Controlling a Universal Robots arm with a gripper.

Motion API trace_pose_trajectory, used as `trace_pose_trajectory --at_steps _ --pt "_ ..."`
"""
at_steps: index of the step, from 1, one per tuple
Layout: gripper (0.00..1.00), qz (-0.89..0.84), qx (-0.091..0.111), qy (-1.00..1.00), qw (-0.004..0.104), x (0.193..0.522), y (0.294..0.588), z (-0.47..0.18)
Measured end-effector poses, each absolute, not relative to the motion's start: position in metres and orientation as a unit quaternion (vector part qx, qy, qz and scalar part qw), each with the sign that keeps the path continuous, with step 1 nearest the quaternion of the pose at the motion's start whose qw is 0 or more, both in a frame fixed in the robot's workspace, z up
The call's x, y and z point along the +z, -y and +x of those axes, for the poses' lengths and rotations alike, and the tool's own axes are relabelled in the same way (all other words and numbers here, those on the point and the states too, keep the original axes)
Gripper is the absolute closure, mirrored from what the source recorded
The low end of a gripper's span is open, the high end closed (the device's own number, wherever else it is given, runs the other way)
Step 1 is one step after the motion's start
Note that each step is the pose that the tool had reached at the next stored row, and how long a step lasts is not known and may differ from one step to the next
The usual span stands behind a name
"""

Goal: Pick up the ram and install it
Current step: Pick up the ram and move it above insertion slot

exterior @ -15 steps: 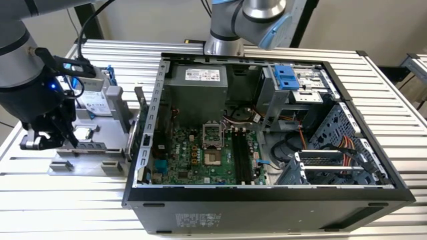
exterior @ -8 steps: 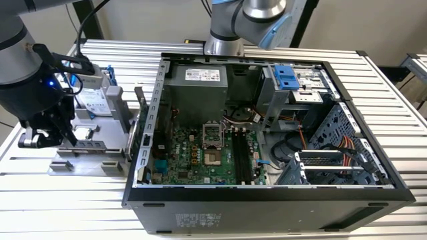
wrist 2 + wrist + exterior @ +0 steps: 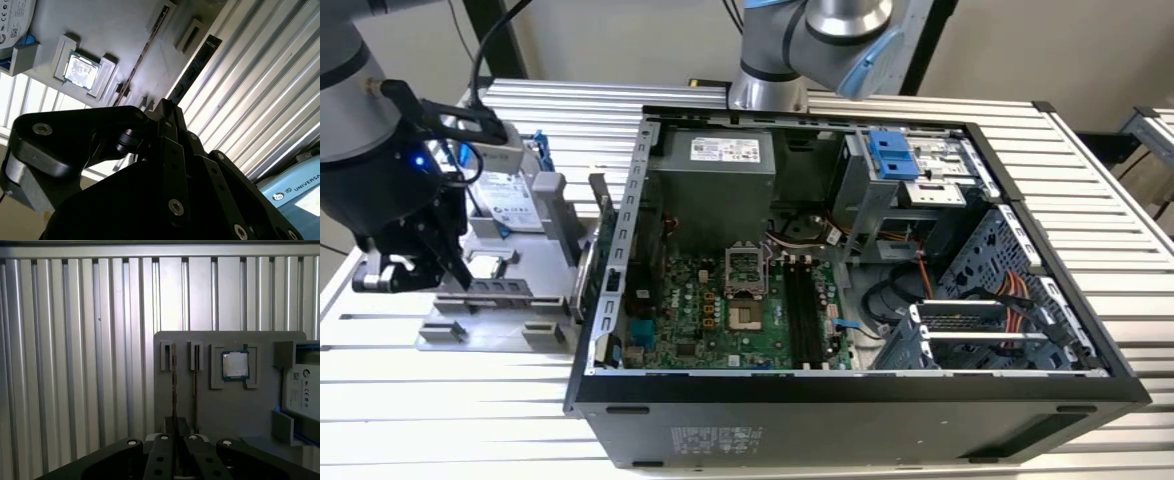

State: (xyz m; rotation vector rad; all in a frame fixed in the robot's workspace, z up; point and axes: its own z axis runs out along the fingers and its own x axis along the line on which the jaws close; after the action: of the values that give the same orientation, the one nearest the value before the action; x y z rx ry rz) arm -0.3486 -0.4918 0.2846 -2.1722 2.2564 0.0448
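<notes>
Two sticks, one lifted out of the tray (image 3: 235, 412): the ram (image 3: 173, 380) pinched by the end effector (image 3: 178, 436), another stick (image 3: 195, 385) beside.

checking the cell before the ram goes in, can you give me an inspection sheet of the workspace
surface: slatted metal table with a grey tray on it
job's things: ram upright in the gripper, above the tray; open computer case beside the tray
clutter: second stick, processor and hard drive in the tray
grippers: gripper low over the tray, holding the ram
cables: orange and red wires inside the case
surroundings: another arm's base beyond the case
</notes>
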Motion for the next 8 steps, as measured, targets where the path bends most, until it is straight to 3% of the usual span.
trace_pose_trajectory --at_steps 8 --pt "1.0 -0.693 0.014 -0.72 0.005 0.2904 0.4918 -0.3486"
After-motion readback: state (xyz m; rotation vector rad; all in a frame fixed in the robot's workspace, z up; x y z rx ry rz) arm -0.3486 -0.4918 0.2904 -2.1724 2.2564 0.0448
